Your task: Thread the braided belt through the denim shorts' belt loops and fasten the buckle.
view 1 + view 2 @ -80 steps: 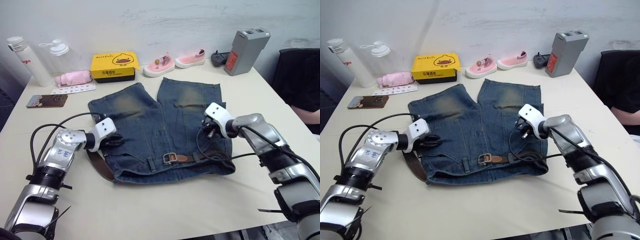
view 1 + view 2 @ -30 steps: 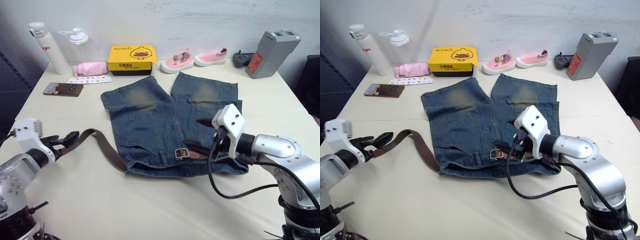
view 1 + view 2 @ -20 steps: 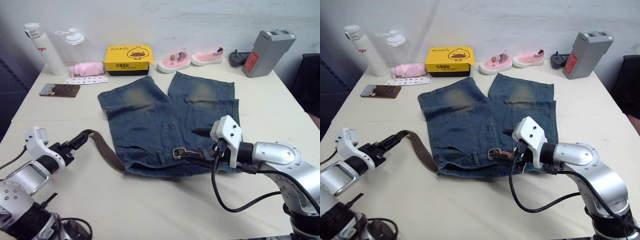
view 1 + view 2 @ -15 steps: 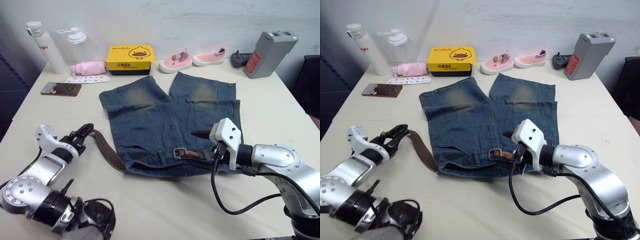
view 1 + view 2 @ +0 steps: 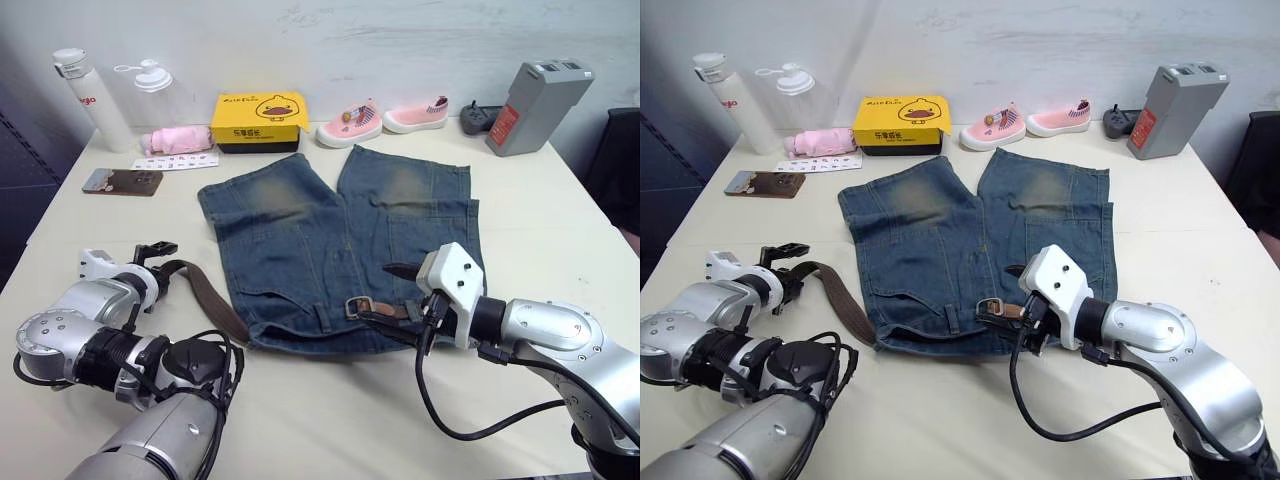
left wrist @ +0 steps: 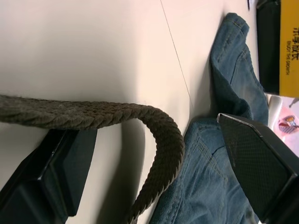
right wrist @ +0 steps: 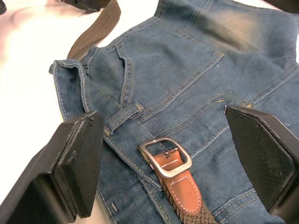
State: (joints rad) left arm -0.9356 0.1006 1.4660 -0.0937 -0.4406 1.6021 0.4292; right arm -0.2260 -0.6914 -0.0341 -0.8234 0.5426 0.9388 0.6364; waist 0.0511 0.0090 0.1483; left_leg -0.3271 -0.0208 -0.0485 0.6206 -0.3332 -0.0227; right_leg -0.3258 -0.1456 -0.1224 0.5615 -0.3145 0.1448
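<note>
Both tools gape wide around the brown braided belt with silver buckle.

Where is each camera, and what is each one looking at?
Left eye and right eye views: on the head, looking down over the table at the denim shorts; both arms show.
Left wrist view: on the left arm, looking along the open left gripper at the braided belt.
Right wrist view: on the right arm, looking past the open right gripper at the buckle.
Shared: all four views show the shorts and belt.
</note>
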